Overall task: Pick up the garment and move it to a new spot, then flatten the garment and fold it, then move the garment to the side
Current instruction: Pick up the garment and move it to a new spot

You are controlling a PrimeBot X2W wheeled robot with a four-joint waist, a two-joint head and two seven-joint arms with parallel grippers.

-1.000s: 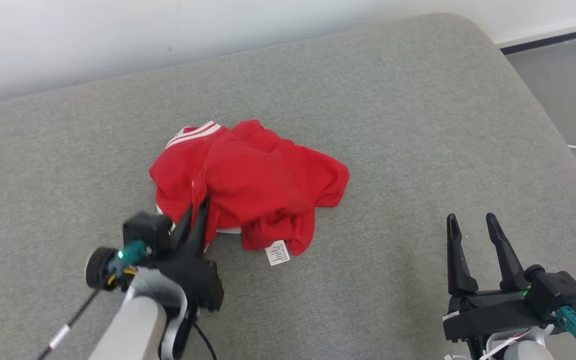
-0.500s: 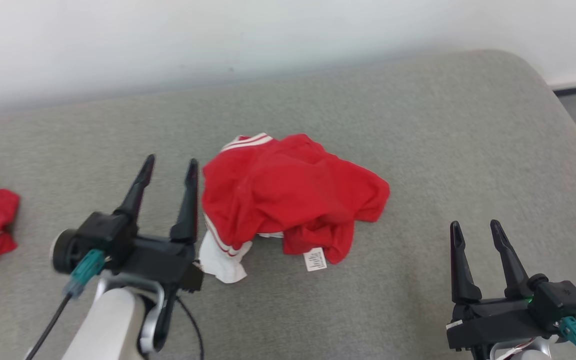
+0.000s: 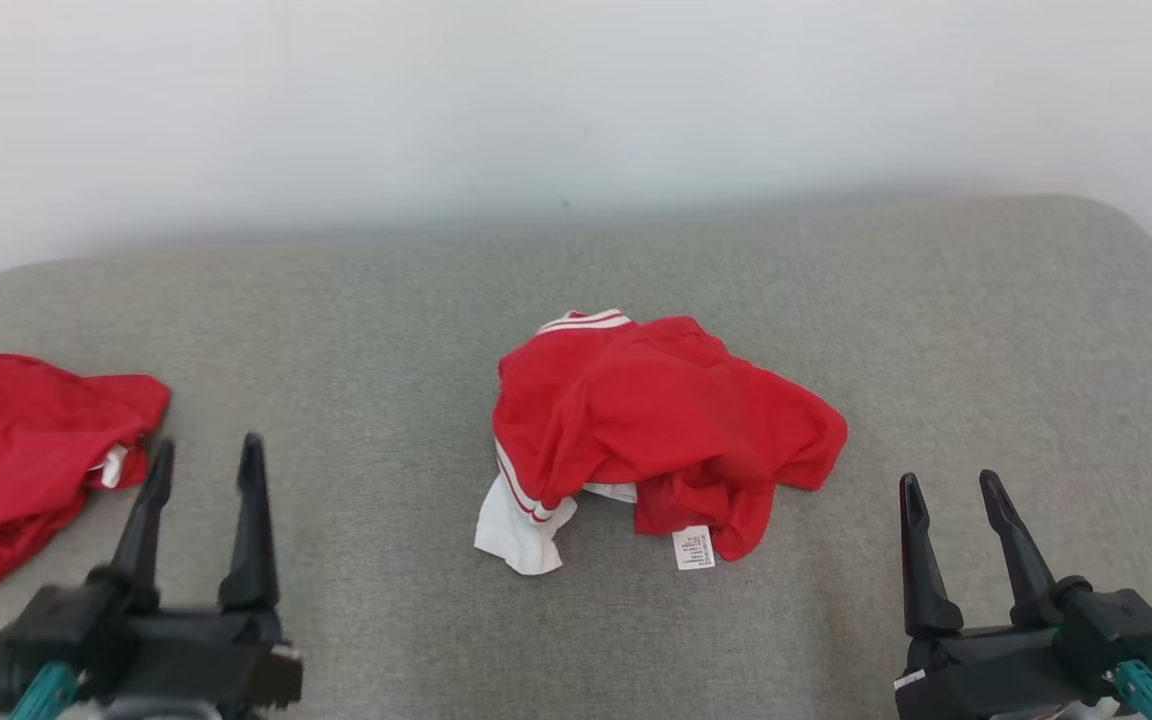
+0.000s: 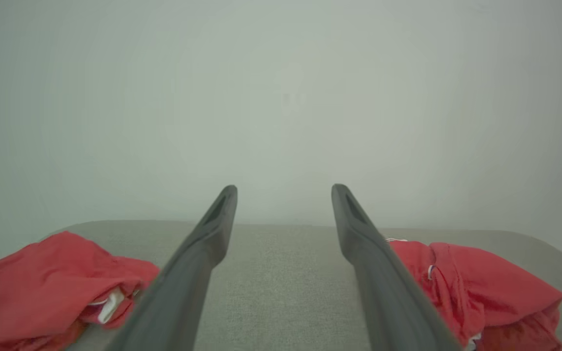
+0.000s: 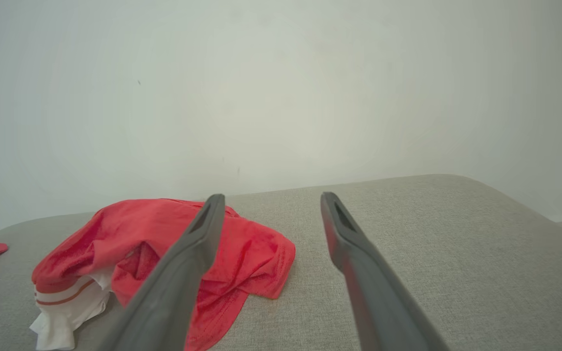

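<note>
A crumpled red garment with white striped trim and a white care label lies heaped in the middle of the grey padded surface. It also sits at the right of the left wrist view and at the left of the right wrist view. My left gripper stands open at the lower left, apart from the garment, holding nothing. My right gripper stands open at the lower right, also clear of the garment. Both pairs of fingers are spread with only grey surface between them.
A second red garment lies bunched at the left edge of the surface, also seen in the left wrist view. A pale wall runs along the back. The surface's rounded right corner drops off at the far right.
My left gripper let go of the garment, opened and drew back to the lower left. The head camera has tilted up and swung, bringing the second garment into view.
</note>
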